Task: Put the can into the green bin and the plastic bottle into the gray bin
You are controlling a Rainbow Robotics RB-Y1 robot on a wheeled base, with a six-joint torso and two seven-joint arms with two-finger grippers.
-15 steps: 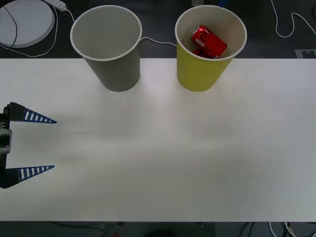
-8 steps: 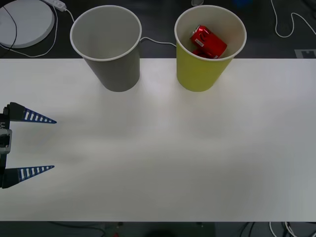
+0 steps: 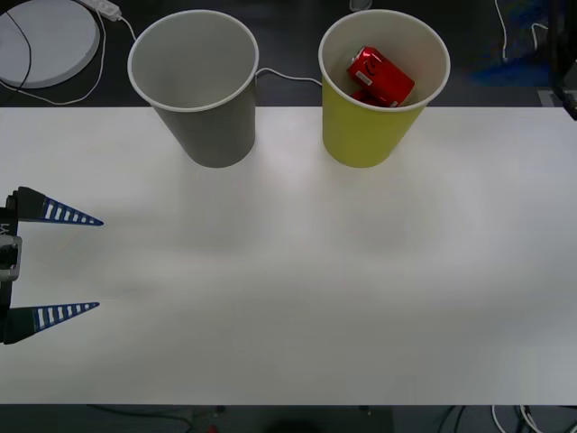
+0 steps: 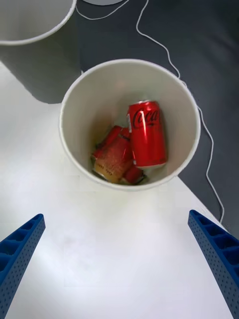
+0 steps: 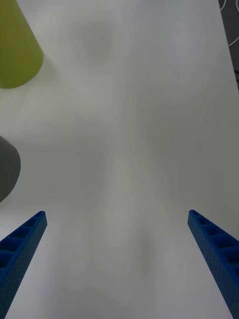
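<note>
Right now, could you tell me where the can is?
The can lies tilted inside the green bin at the table's far edge, right of the gray bin; the right wrist view shows other red pieces under it.

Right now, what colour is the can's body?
Red with black script, the can lying in the green bin; right wrist view shows it best.

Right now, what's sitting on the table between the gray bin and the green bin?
Nothing. In the front view, only bare white table separates the gray bin from the green bin; they stand apart.
</note>
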